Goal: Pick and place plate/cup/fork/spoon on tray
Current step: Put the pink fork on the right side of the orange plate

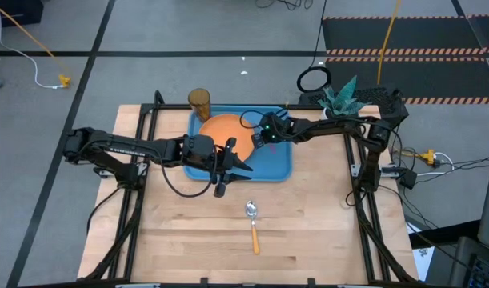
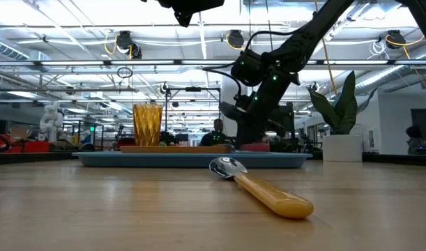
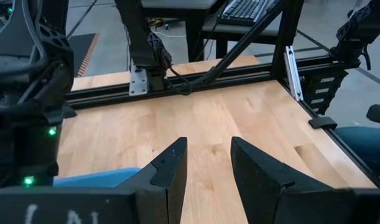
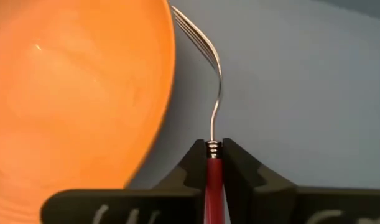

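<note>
The right pincer (image 4: 213,163) is pinching the fork (image 4: 212,93) over the tray (image 4: 301,81), beside the plate (image 4: 71,93). The left pincer (image 3: 208,163) is hovering spread above the worktop (image 3: 239,118).

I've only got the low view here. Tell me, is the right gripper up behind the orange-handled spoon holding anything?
Observer: Yes. The right gripper is shut on the red plastic handle of the small silver-tined fork.
Operator: Where is the fork relative to the plate?
Observer: Its tines sit just beside the rim of the round orange plastic plate, over a bare part of the light-blue rectangular plastic tray.
Operator: And the left gripper?
Observer: The left gripper is open and empty, by the tray's near edge.
</note>
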Robot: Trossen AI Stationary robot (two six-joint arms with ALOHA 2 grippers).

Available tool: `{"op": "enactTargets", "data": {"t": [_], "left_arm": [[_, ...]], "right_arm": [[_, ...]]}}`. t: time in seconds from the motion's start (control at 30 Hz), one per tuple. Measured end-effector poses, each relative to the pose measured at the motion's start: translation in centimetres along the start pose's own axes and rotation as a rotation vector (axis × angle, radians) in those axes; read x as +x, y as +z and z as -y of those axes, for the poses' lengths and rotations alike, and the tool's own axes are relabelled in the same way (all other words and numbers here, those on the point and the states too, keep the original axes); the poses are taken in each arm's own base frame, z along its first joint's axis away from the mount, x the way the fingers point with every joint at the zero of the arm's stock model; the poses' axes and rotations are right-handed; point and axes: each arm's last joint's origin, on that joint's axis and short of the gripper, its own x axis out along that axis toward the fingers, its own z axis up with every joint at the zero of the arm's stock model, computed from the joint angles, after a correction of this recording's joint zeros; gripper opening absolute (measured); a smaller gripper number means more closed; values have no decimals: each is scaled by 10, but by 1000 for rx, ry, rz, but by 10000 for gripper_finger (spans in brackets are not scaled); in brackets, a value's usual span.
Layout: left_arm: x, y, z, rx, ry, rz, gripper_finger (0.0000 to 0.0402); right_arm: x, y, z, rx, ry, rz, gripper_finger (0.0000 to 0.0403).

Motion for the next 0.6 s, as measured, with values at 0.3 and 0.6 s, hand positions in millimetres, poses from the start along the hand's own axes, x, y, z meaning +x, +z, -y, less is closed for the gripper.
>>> {"op": "enactTargets", "data": {"t": [0.3,0.6], "left_arm": [[0,0,0,-8,-1,-3,127],[-6,2,1,-9,-1,-5,127]], "right_arm": [[-27,7,-6,86,-27,101,13],[-33,-56,-16,313,77,328,14]]}}
